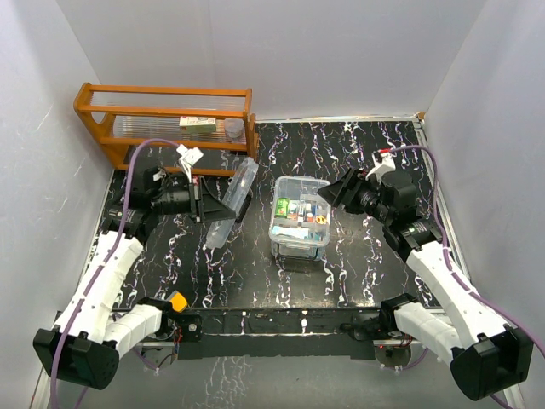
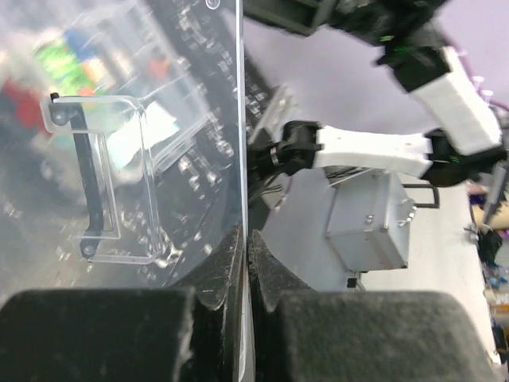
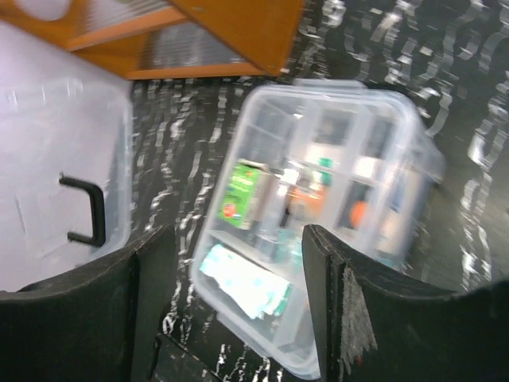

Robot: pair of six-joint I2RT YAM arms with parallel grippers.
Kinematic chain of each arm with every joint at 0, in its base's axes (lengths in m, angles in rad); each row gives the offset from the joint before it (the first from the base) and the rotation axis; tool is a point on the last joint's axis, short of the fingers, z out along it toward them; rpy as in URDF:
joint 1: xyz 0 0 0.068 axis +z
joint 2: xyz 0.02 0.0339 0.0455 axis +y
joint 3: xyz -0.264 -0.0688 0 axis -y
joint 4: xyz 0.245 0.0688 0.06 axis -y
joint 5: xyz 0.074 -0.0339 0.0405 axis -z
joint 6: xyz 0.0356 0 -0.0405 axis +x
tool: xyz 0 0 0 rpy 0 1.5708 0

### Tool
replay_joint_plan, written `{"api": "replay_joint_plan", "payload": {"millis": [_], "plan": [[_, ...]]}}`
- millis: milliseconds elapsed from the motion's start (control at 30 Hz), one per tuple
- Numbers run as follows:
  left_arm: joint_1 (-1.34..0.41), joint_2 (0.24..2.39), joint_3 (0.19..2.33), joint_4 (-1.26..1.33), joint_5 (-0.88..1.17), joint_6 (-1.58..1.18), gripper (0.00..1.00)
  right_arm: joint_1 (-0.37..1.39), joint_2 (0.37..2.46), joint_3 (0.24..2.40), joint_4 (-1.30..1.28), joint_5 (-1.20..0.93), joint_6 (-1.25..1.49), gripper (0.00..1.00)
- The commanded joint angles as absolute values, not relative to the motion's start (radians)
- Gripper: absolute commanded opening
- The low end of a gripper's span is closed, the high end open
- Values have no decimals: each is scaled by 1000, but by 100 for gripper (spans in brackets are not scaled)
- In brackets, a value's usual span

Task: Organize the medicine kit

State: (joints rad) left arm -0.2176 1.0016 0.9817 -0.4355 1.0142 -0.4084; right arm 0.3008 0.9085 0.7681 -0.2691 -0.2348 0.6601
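Clear lid [image 1: 243, 181] pinched at edge by left gripper [image 2: 246, 247], standing tilted left of open box [image 1: 273, 223]; orange rack [image 1: 162, 89] behind. Beside box, right gripper [image 3: 238, 270] spread, empty.

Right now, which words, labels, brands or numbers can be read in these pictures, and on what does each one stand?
No text can be read in any view.
Green packet in the medicine kit: print too blurred.
White box on the orange rack: label too small.
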Motion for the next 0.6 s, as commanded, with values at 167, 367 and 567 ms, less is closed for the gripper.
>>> {"api": "replay_joint_plan", "payload": {"millis": [167, 367, 567], "plan": [[-221, 954, 1013, 401, 1201, -1091, 0, 307, 913, 787, 254, -691, 751, 68], [-291, 1001, 1012, 620, 1158, -1229, 0, 404, 988, 792, 525, -733, 837, 69], [-421, 1046, 1044, 552, 1113, -1131, 0, 509, 1108, 866, 574, -679, 820, 68]]}}
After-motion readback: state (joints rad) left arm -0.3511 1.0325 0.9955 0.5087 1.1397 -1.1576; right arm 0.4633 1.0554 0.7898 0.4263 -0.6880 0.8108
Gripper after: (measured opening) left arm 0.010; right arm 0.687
